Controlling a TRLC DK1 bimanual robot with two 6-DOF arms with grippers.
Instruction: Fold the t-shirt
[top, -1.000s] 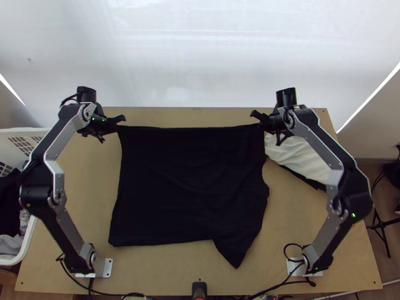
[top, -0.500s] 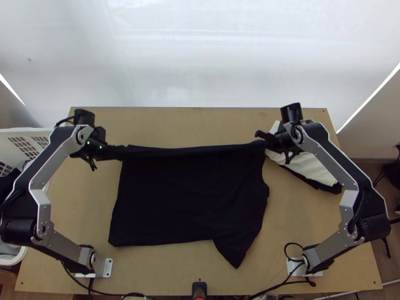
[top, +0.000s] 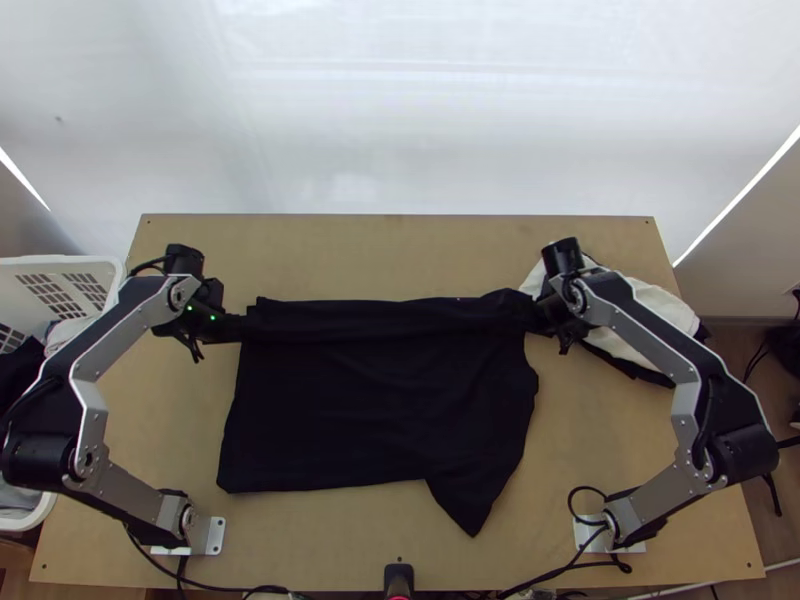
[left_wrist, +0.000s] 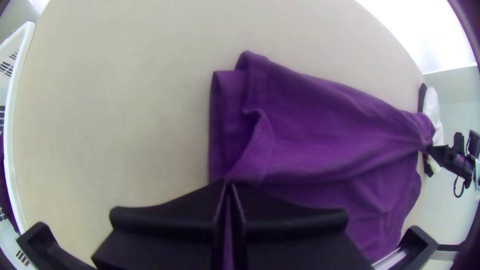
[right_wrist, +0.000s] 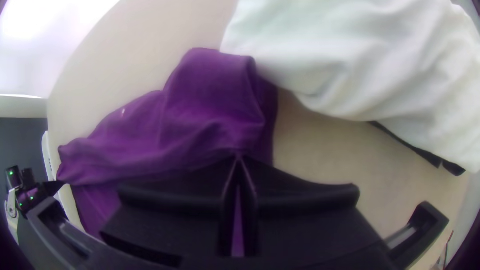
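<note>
Two shut tools, the left tool (top: 243, 326) and the right tool (top: 537, 318), are pinching the turned-back part of the dark t-shirt (top: 380, 410) near opposite ends. It is lying mid-counter (top: 350, 540), with white cloth (top: 655, 303) resting beside it.

The right claw (top: 535, 317) pinches a bunched fold of a dark t-shirt (right_wrist: 212, 100) on the wooden tabletop (right_wrist: 320, 145), right beside a rumpled white cloth (right_wrist: 370, 60), as the left claw (top: 243, 326) grips the shirt's left end.
</note>
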